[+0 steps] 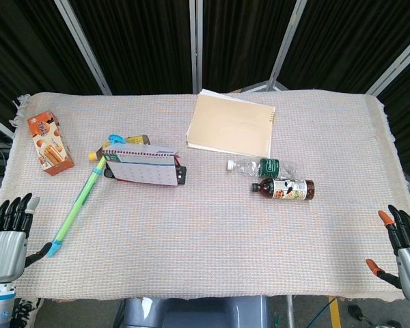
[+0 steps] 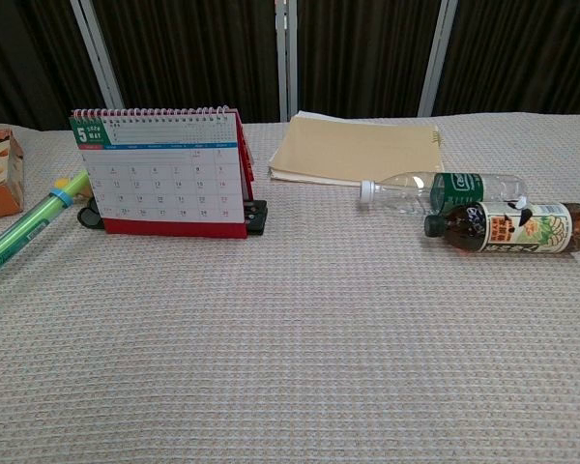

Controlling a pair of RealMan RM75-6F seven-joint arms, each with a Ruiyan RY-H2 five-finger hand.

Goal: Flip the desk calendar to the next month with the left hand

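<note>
While nothing has been touched yet, the desk calendar [image 2: 162,174] stands upright on its red base at the left-middle of the bench [image 1: 212,239], its spiral binding on top and the May page facing the robot — a sensible pose, since the sheet can be lifted from the front and thrown over the rings. The left robot hand [image 1: 7,229] sits at the near left edge, fingers straight and spread, holding nothing; it is well apart from the calendar. The right robot hand [image 1: 404,239] is at the near right edge, fingers likewise apart and empty, parked out of the way since the task is the left hand's alone. Neither hand shows in the chest view.

Clutter matters here: a green tube-like stick [image 1: 78,205] lies diagonally between the left hand and the calendar, its far end just beside the calendar's left side, so a direct reach likely crosses it. A black clip-like item [image 2: 256,215] sits against the calendar's right base — can't tell what it is. An orange snack box [image 1: 50,143] sits further left. The tan folder [image 1: 231,124], the clear bottle [image 2: 445,189] and the dark drink bottle [image 2: 510,227] lie on the right, clear of the work.

Task looks not yet begun; the light calendar may slide or tip when the page is pulled.
</note>
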